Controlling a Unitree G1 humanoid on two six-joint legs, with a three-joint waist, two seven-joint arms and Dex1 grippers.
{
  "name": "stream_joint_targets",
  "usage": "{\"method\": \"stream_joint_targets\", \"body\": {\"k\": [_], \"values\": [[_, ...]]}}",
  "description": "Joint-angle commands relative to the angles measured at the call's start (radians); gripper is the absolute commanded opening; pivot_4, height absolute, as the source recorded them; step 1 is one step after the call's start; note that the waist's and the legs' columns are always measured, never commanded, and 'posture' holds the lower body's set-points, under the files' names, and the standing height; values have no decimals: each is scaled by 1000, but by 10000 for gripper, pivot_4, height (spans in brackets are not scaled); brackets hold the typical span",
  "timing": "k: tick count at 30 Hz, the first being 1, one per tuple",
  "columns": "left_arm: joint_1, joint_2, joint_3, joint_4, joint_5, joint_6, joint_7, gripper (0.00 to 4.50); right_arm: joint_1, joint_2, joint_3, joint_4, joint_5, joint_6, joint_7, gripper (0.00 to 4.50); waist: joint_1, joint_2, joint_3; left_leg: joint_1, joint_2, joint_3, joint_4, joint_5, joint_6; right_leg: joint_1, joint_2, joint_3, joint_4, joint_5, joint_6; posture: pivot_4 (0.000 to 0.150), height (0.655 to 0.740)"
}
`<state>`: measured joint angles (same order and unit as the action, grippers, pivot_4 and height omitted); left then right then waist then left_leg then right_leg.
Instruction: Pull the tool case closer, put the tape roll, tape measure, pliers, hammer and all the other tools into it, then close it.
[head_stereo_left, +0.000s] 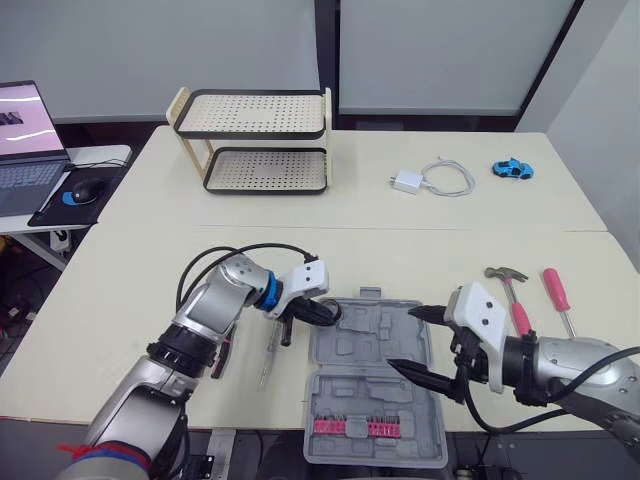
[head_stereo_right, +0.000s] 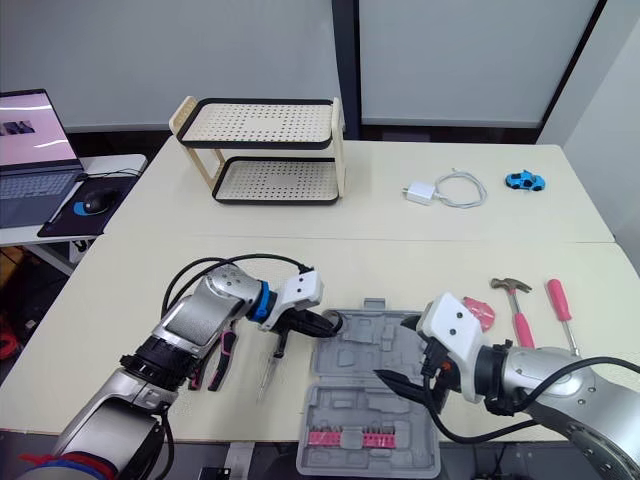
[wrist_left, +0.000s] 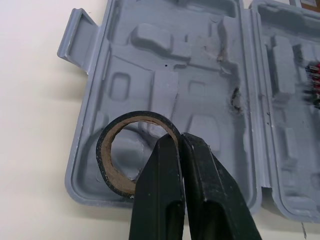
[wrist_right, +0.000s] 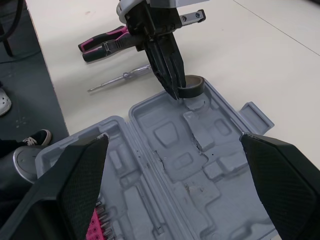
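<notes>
The grey tool case (head_stereo_left: 372, 352) lies open at the table's front edge, with pink bits (head_stereo_left: 365, 427) in its near half. My left gripper (wrist_left: 179, 139) is shut on the rim of the black tape roll (wrist_left: 105, 165), holding it over the round recess in the case's far left corner (wrist_right: 192, 86). My right gripper (head_stereo_left: 408, 340) stands open over the case's right side, holding nothing. Pink-handled pliers (head_stereo_left: 221, 356) and a thin screwdriver (head_stereo_left: 269, 358) lie left of the case. The hammer (head_stereo_left: 510, 290), a pink screwdriver (head_stereo_left: 557, 296) and a pink tape measure (head_stereo_right: 481, 315) lie to its right.
A two-tier perforated rack (head_stereo_left: 255, 140) stands at the back left of the table. A white charger with cable (head_stereo_left: 408, 181) and a blue toy car (head_stereo_left: 512, 169) lie at the back right. A laptop (head_stereo_left: 25, 140) and mouse (head_stereo_left: 85, 190) sit on a side desk.
</notes>
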<state>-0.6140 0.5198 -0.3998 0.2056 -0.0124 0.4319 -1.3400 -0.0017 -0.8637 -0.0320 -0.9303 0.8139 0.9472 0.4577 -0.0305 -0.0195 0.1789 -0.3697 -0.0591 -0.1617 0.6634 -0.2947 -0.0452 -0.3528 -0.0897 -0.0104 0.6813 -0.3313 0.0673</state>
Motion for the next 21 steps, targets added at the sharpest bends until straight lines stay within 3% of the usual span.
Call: {"method": "stream_joint_targets", "body": {"k": [1, 19, 21], "values": [[-21, -13, -18, 26, 17, -16, 24, 307, 7, 4, -2, -38, -5, -15, -5, 45000, 0, 0, 0, 0, 0, 0, 0, 0, 0, 0, 0, 0, 0, 0, 0, 1500, 7318], [-58, -62, -38, 145, 51, -58, 65, 307, 35, 1, -14, -49, -17, -20, -9, 45000, 1, 0, 0, 0, 0, 0, 0, 0, 0, 0, 0, 0, 0, 0, 0, 1500, 7318], [-67, -64, -31, 139, 49, -45, 65, 5097, 37, 1, -16, -50, -18, -20, -9, 45000, 1, 0, 0, 0, 0, 0, 0, 0, 0, 0, 0, 0, 0, 0, 0, 1500, 7318]]}}
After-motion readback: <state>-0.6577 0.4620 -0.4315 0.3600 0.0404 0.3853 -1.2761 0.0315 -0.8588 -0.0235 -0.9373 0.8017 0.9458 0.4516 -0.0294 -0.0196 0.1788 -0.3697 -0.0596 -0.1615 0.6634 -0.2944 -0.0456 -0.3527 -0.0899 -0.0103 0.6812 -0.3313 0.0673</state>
